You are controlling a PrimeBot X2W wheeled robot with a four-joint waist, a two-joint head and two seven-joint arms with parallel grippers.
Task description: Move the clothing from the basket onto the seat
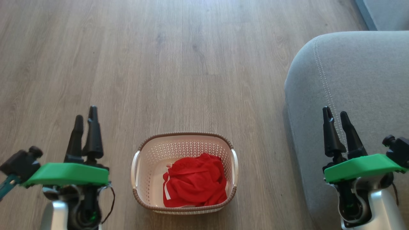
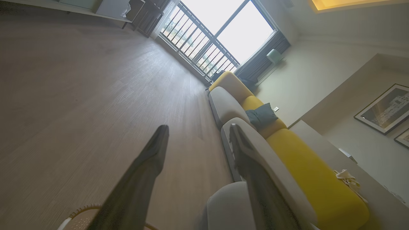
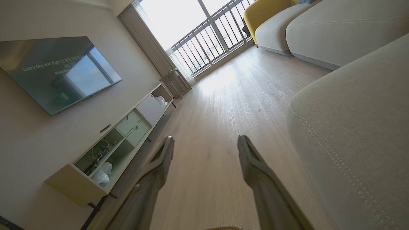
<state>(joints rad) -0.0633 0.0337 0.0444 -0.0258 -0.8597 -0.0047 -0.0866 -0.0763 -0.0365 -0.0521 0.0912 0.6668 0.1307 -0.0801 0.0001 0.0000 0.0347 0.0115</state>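
Container: cream-white perforated plastic laundry basket (image 1: 182, 147), rounded rectangular, with brown woven-look rim and white side handles. Standing upright on the grey-brown wood-plank floor (image 1: 191, 64), near the left edge of the seat, with a strip of bare floor running between.

Contents: bright red soft fabric clothing with white trim (image 1: 195, 185). Lying crumpled in one heap, number of pieces not telling apart. Covering the right and near part of the basket's bottom, leaving pale bottom showing along the left wall and in the far-left corner. Sitting below the rim.

Seat: large grey fabric-upholstered cushion (image 1: 361, 80) with rounded corner and pale stitched seam line.

Left gripper (image 1: 86, 113), two long dark fingers under a green housing. Hovering above the floor left of the basket, fingers spreading apart, grasping nothing. Clothing lying to its right and nearer the robot, well apart.

Right gripper (image 1: 335, 111), same build. Hovering over the seat's left edge, fingers released and empty. Clothing lying to its left, across the strip of floor, well apart.

Background, right wrist view: wall-mounted dark television (image 3: 57, 70) hanging above a low white open-shelf cabinet (image 3: 127, 134).
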